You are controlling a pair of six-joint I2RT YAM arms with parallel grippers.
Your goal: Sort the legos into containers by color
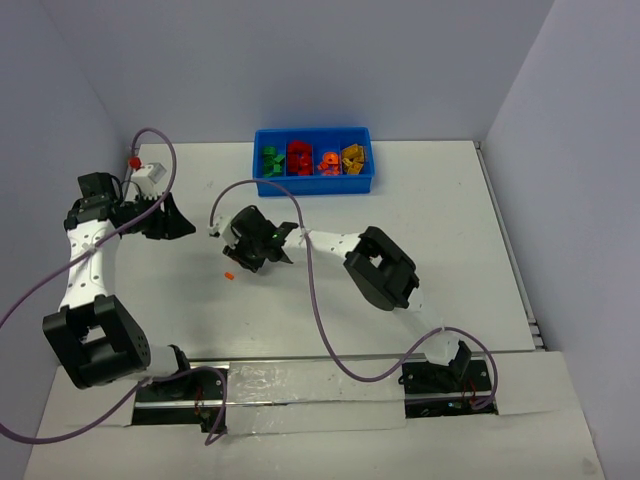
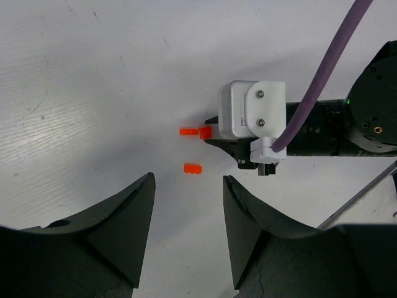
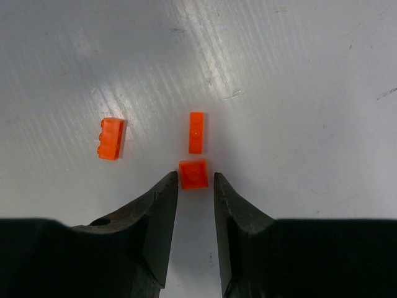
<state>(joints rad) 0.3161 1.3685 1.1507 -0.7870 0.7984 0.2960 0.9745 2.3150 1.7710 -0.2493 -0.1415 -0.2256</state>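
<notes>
The right gripper [image 3: 196,181] straddles a square orange lego [image 3: 193,173], jaws set about its width (grip unconfirmed; left gripper [image 2: 188,179] half-open, empty), so next should be clamp, lift, carry to the orange compartment [image 1: 328,145] of the blue tray [image 1: 315,188].

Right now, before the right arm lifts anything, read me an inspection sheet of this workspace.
Surface: white table, lightly scratched.
Job's things: blue tray holds legos, green, red, orange, yellow, one colour per compartment; three orange legos lie loose on the table.
Clutter: nothing seen.
Grippers: left gripper open, empty; right gripper has its jaws either side of the square orange lego, contact unclear.
Cables: purple cables loop over the table.
Surroundings: plain grey walls on three sides.
</notes>
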